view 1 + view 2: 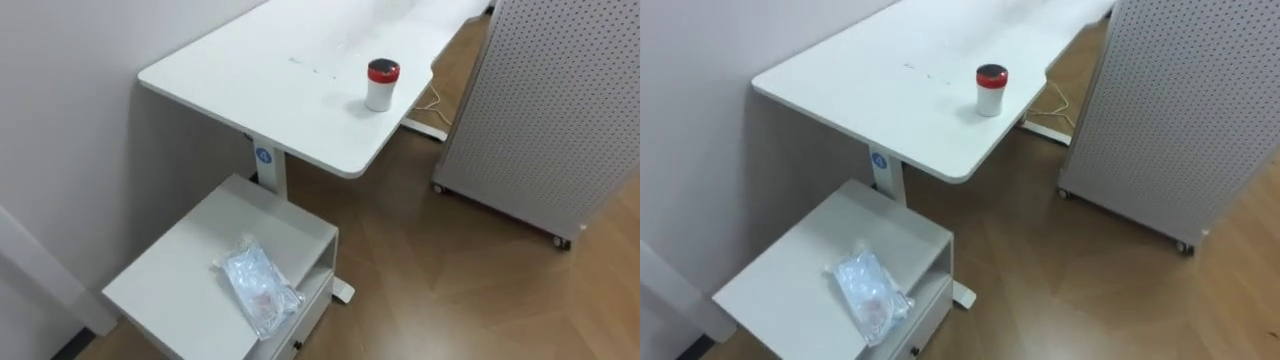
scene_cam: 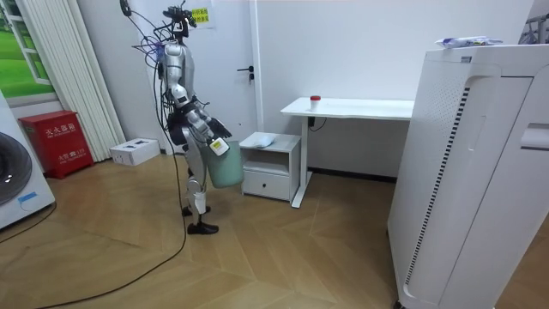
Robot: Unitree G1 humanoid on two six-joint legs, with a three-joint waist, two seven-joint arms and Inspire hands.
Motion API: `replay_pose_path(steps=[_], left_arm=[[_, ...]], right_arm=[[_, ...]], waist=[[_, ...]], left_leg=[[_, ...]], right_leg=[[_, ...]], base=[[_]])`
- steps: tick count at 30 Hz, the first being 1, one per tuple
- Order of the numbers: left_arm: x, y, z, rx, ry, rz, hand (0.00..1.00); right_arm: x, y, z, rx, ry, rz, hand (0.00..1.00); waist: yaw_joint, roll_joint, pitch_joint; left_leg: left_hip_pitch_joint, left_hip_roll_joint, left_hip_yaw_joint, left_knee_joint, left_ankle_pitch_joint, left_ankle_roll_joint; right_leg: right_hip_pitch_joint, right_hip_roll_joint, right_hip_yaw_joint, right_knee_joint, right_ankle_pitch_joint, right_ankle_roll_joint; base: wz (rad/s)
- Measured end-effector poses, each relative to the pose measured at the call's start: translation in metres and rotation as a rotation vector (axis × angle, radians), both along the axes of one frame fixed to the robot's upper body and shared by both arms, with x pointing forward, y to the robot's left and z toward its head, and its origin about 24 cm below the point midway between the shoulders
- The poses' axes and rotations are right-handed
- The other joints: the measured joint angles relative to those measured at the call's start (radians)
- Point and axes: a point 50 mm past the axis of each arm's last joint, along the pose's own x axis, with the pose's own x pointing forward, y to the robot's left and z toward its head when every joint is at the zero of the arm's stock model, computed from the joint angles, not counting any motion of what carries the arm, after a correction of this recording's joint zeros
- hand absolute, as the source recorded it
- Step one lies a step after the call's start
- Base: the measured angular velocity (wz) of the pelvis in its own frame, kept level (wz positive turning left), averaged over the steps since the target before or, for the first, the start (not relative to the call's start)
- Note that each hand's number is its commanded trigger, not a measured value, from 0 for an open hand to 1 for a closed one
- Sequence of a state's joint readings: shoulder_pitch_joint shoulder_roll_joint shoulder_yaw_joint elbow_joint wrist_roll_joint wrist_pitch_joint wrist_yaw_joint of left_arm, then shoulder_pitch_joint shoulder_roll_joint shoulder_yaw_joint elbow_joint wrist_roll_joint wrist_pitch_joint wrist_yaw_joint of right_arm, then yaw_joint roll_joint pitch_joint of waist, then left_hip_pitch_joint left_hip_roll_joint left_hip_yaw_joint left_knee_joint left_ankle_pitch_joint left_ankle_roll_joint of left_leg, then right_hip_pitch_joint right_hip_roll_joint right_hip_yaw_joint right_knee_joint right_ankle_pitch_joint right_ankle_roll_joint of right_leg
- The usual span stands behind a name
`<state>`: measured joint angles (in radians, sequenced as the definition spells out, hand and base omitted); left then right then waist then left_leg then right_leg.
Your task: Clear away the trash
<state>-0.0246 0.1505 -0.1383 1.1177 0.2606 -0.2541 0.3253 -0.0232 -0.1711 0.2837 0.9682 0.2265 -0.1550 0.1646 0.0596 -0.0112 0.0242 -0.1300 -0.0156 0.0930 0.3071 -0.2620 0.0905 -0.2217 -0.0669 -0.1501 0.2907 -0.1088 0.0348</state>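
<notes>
A crumpled clear plastic bag (image 1: 260,285) lies on top of a low white cabinet (image 1: 180,275), near its front right corner. A white container with a red cap (image 1: 382,85) stands upright near the right edge of the white desk (image 1: 260,75) above and behind the cabinet. In the room view I stand a step to the left of the cabinet (image 2: 273,163), facing it. One hand (image 2: 213,142) is held out in front of me at the top of a pale green bin (image 2: 225,169), which hangs at thigh height. This is my right hand.
A grey perforated panel on castors (image 1: 560,110) stands right of the desk, with wooden floor between. A white cord (image 1: 432,100) lies by the desk foot. A tall white appliance (image 2: 472,172) is near the camera; a red box (image 2: 56,142) and white box (image 2: 135,151) sit behind me.
</notes>
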Motion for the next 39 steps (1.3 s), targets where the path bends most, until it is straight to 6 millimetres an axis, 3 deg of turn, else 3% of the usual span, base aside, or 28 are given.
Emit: replay_pose_path(steps=[7,11,14,26,33,39], left_arm=[[0.053,0.000,0.033,0.116,-0.276,-0.009,0.00],[0.080,-0.001,0.049,0.160,-0.389,0.020,0.00],[0.092,-0.003,0.058,0.187,-0.439,0.022,0.00],[0.133,-0.019,0.090,0.241,-0.624,0.016,0.00],[0.133,-0.020,0.091,0.277,-0.635,0.024,0.00],[0.139,-0.024,0.097,0.313,-0.669,0.030,0.00]], right_arm=[[0.024,0.007,0.010,0.009,-0.079,0.008,1.00],[0.042,0.012,0.019,0.005,-0.129,0.025,1.00],[0.055,0.019,0.026,0.003,-0.169,0.052,1.00],[0.075,0.051,0.037,0.004,-0.222,0.168,1.00],[0.078,0.057,0.038,0.001,-0.217,0.188,1.00],[0.087,0.059,0.044,0.000,-0.220,0.172,1.00]], waist=[[-0.005,0.000,0.0105],[-0.014,0.004,0.0244],[-0.032,0.010,0.0420],[-0.064,0.029,0.0565],[-0.091,0.030,0.0577],[-0.095,0.040,0.0636]], left_leg=[[-0.068,-0.002,-0.007,0.042,-0.002,-0.003],[-0.122,-0.003,-0.005,0.077,-0.001,-0.003],[-0.182,-0.005,0.000,0.102,-0.002,-0.002],[-0.369,0.001,0.020,0.196,-0.003,-0.004],[-0.443,0.002,0.013,0.244,-0.008,-0.006],[-0.548,0.018,0.010,0.337,-0.025,-0.007]], right_leg=[[-0.056,-0.006,-0.005,0.024,0.000,-0.001],[-0.104,-0.011,-0.006,0.045,0.004,-0.007],[-0.172,-0.022,-0.015,0.092,0.005,-0.009],[-0.368,-0.037,-0.001,0.179,0.010,-0.025],[-0.435,-0.038,-0.003,0.229,0.006,-0.034],[-0.516,-0.030,-0.005,0.272,0.009,-0.048]], base=[[0.03],[-0.01],[0.00],[-0.04],[0.02],[-0.01]])
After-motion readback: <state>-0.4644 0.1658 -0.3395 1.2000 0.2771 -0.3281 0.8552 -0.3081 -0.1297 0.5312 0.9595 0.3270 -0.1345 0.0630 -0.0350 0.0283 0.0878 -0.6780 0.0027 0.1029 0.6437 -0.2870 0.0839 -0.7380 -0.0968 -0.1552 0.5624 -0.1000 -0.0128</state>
